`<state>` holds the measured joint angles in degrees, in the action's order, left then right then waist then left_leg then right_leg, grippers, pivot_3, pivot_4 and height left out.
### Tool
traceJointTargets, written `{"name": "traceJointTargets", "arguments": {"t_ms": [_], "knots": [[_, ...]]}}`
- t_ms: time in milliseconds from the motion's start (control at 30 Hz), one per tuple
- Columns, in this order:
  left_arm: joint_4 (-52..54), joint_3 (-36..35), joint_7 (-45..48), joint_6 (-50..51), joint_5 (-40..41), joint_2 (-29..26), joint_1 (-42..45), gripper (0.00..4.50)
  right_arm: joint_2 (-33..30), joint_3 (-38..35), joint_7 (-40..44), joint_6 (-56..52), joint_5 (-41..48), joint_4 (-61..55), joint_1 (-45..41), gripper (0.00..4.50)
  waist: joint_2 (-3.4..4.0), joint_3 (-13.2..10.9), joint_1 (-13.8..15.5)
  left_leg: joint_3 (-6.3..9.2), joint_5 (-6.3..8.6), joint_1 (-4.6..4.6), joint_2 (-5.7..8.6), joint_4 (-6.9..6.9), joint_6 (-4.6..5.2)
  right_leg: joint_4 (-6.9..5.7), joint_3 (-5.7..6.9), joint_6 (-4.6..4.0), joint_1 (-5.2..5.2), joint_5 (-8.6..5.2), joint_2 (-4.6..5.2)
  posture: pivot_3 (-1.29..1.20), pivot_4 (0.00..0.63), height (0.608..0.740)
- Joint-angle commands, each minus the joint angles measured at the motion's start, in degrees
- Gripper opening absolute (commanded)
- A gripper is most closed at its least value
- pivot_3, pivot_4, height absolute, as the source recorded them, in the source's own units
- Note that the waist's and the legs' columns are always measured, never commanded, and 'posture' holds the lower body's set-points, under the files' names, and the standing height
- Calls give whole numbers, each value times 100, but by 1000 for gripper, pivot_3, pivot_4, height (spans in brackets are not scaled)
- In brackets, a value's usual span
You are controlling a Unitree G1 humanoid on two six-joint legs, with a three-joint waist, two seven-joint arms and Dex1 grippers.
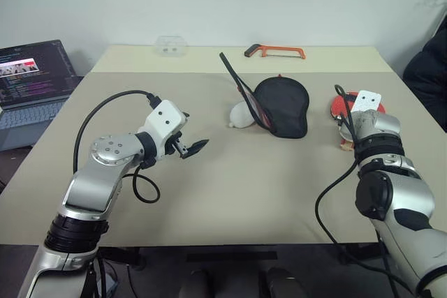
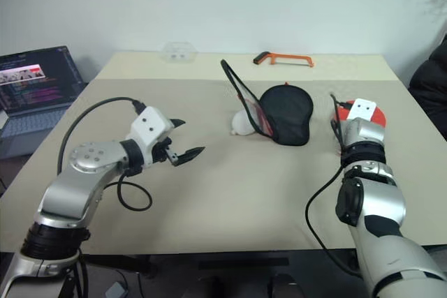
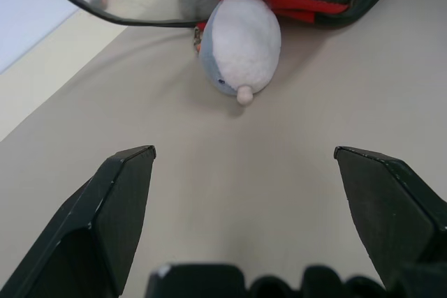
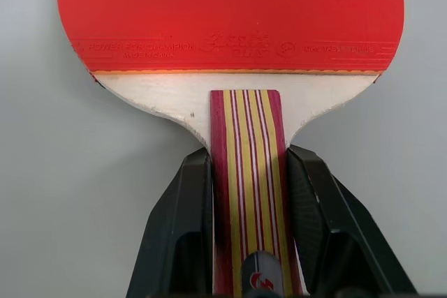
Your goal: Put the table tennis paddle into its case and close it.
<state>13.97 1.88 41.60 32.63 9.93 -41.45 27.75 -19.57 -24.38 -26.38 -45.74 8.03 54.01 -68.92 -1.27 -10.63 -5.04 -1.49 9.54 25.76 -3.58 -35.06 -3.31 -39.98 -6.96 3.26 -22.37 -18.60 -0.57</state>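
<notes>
Paddle [image 4: 230, 26] handle sits clamped between my right gripper [image 4: 246, 193] fingers, blade pointing straight ahead. Case [image 1: 279, 106] gapes toward my left; my left gripper [image 3: 241, 193] hangs wide open, holding nothing.

Bench [image 1: 230, 193]: beige top, paler strip along the far edge. Lying on it: open case [image 1: 279, 106] near centre, lid raised; small white-and-grey plush toy touching its left side; orange-framed hacksaw [image 1: 274, 51] and a clear plastic piece [image 1: 170, 46] on the far strip.
</notes>
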Motion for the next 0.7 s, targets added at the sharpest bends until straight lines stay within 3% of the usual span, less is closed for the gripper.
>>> {"name": "traceJointTargets", "arguments": {"t_ms": [33, 700], "knots": [[193, -150, -71, -11, -26, -57, 42, 4500, 80, 114, 78, -33, 87, -539, -412, 1111, 0, 0, -5, 1, 0, 0, -1, 1, 0, 0, 0, 0, 0, 0, -1, 0, 150, 740], [660, -319, -272, 230, 30, -112, -286, 4500, 1242, 312, 758, 1427, 219, 1134, -1472, 1111, 1, -1, 5, 4, 0, 4, -1, 4, 0, 2, 7, -1, -3, 0, 0, 0, 150, 740]]}}
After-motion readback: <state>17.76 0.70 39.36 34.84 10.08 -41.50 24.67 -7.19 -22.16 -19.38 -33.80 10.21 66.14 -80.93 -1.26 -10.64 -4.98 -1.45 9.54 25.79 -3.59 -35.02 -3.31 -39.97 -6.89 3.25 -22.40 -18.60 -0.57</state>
